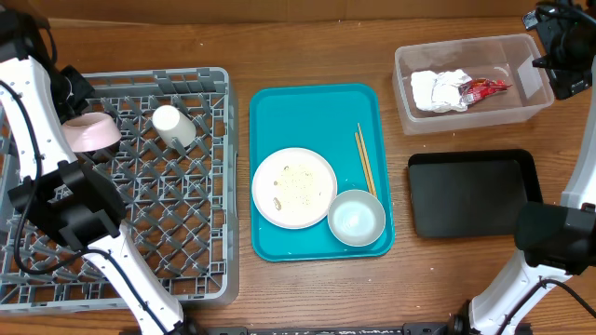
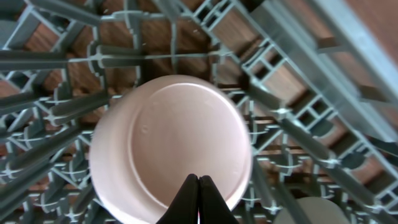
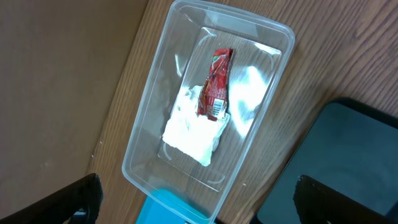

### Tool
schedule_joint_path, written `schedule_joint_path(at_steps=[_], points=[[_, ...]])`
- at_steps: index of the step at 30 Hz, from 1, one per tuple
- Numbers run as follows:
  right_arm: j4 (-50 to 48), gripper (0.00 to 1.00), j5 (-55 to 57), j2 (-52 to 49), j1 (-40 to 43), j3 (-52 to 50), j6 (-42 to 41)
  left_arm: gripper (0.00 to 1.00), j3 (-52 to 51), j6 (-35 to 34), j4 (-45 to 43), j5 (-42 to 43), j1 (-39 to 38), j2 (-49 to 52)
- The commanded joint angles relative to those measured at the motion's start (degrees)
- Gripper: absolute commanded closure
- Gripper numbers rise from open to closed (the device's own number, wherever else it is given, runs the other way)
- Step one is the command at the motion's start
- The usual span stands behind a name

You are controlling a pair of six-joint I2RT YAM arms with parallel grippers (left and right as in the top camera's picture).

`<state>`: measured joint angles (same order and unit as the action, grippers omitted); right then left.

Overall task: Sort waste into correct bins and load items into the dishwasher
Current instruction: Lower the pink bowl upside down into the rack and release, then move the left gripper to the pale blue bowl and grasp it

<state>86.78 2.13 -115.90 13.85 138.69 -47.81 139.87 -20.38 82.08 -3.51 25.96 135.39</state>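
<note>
Left wrist view: the left fingers (image 2: 198, 198), pressed together, sit at the near edge of the bowl (image 2: 171, 146) in the rack (image 2: 298, 93), so a crooked lift-off could catch its rim and flip it. The right fingers (image 3: 199, 194) hang spread over the tub (image 3: 143, 155). The crumbs (image 1: 291, 184) on the plate (image 1: 317, 207) could spill if it is tilted.

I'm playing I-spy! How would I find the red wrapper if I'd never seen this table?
Look at the right end of the wooden table, where a clear plastic tub sits at the far edge, beyond a black tray. Inside the tub, the red wrapper lies partly on a crumpled white napkin. It is the only red, shiny thing there.
</note>
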Motion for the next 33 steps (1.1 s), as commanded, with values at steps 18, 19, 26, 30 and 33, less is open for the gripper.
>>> schedule_joint_path(at_steps=[18,19,26,30,33], points=[[-0.1,0.00,0.6,0.0,0.1,0.2,0.1,0.96,1.7,-2.1,14.3,2.0,0.4,-1.8],[-0.1,0.00,0.6,0.0,0.1,0.2,0.1,0.96,2.3,-2.1,14.6,3.1,0.4,-2.4],[-0.1,0.00,0.6,0.0,0.1,0.2,0.1,0.96,5.3,-1.3,14.1,13.0,-0.7,-12.1],[-0.1,0.00,0.6,0.0,0.1,0.2,0.1,0.96,5.3,2.4,14.1,17.2,-4.0,-19.5],[-0.1,0.00,0.6,0.0,0.1,0.2,0.1,0.78,5.3,4.3,14.1,17.1,-8.5,-23.6]])
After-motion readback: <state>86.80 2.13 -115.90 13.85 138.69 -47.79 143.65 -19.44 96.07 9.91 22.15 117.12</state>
